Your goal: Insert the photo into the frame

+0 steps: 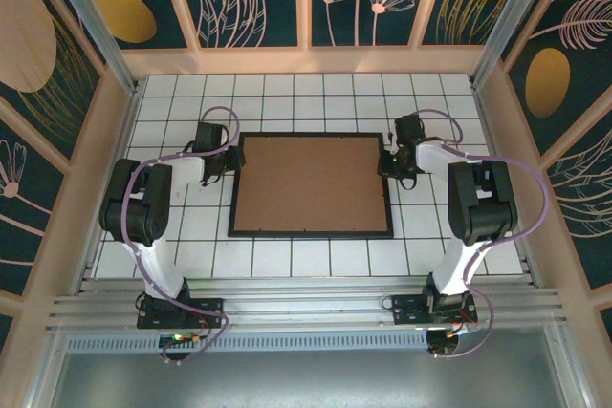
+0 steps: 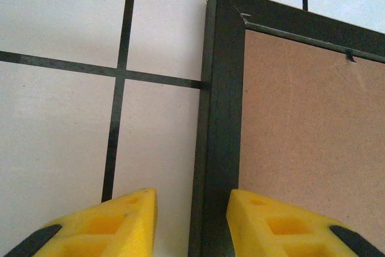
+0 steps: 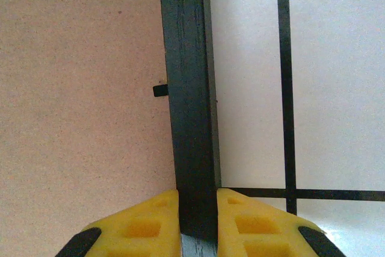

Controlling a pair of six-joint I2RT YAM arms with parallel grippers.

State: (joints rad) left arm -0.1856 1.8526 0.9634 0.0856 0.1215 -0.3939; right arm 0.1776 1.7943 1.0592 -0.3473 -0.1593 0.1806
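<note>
The black frame [image 1: 311,233] lies flat in the middle of the tiled table, with a plain brown backing board [image 1: 308,183] inside it. The photo is hidden. My left gripper [image 1: 232,161] stands at the frame's left rail near the far corner. In the left wrist view the left gripper [image 2: 192,221] is open and straddles the rail [image 2: 219,118], the left finger [image 2: 102,227] clear of it over white tile. My right gripper [image 1: 387,164] is at the right rail. In the right wrist view the right gripper [image 3: 197,221] is shut on the frame [image 3: 189,88].
The backing board [image 2: 313,124] carries small black retaining tabs [image 3: 160,90] at the inner edge of the rails. White tiles with black grout [image 1: 287,102] surround the frame. Wooden walls [image 1: 316,59] close the table at the back and sides.
</note>
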